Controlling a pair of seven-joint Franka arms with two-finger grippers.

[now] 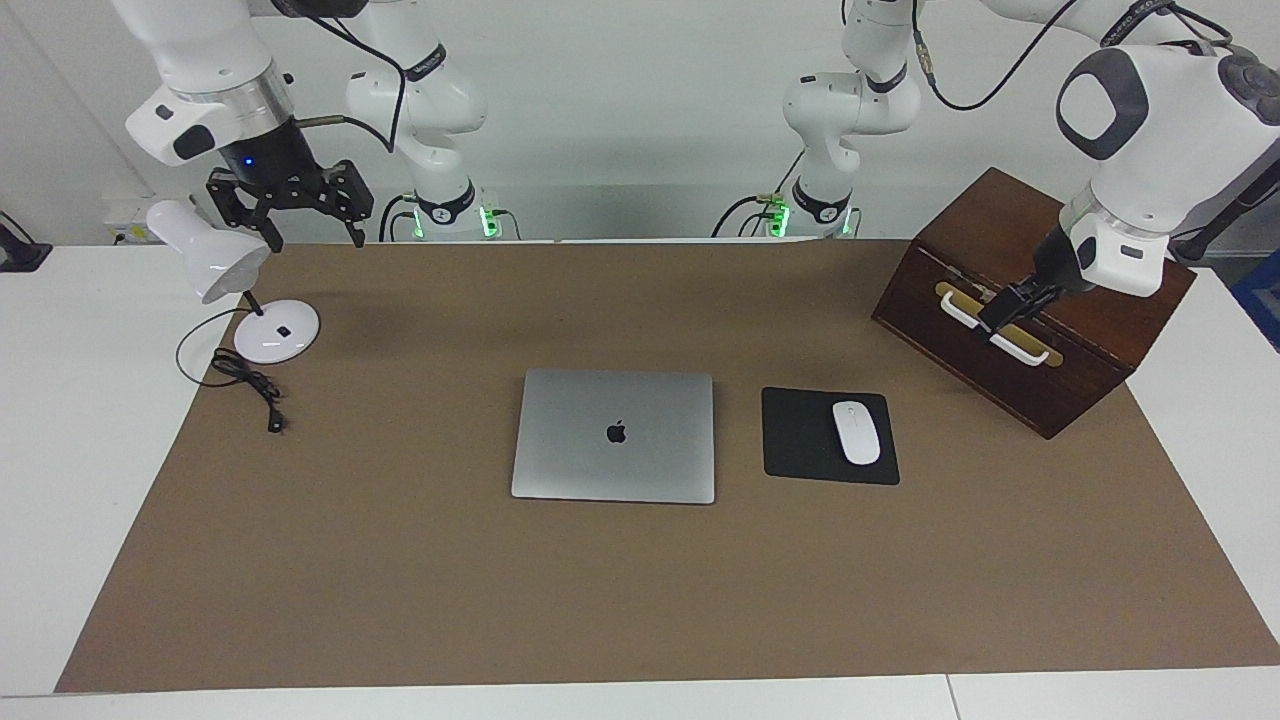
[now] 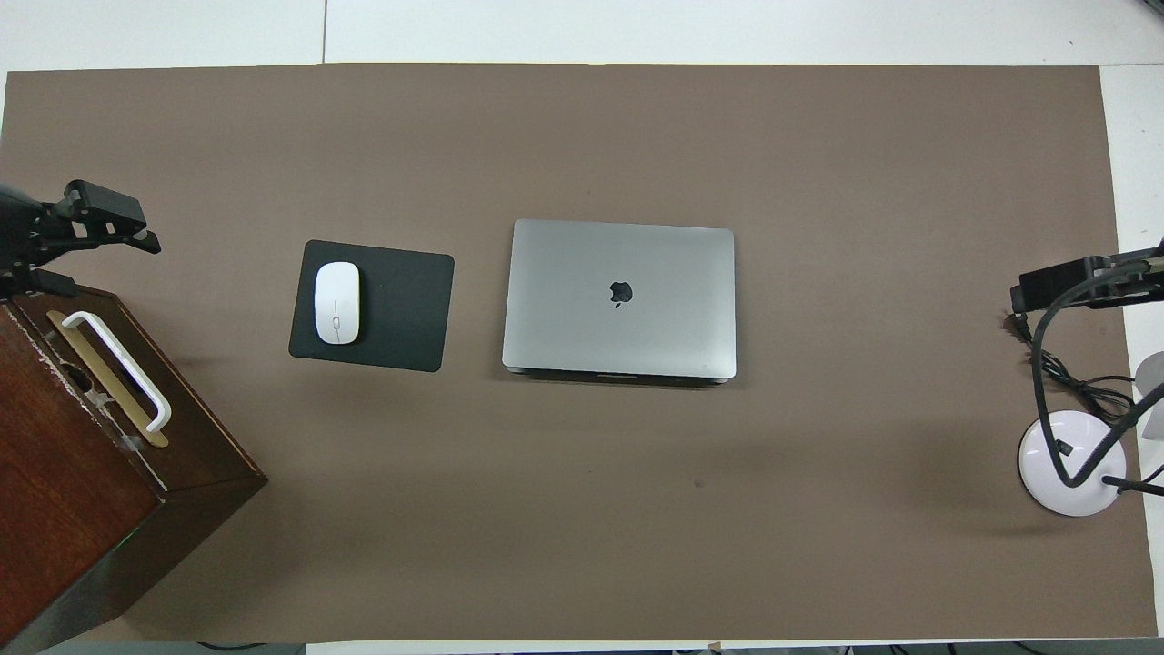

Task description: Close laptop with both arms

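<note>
Brown mat (image 1: pixel 400 560): closed laptop (image 1: pixel 613 435) mid-table.

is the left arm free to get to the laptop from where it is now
Probably yes. The left gripper is open over the wooden box, holding nothing. Only the flat mouse pad and low mouse lie between it and the closed laptop.

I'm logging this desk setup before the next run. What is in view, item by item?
laptop: one, silver-grey, lid shut, mid-mat.
mouse pad: one, black, beside the laptop toward the left arm's end.
mouse: one, white, on the pad.
wooden box: one, dark brown with a white handle, at the left arm's end.
desk lamp: one, white, at the right arm's end.
mat: one, brown, covering the table.
left gripper: black, open, over the box.
right gripper: black, open, waiting over the lamp's end.
</note>
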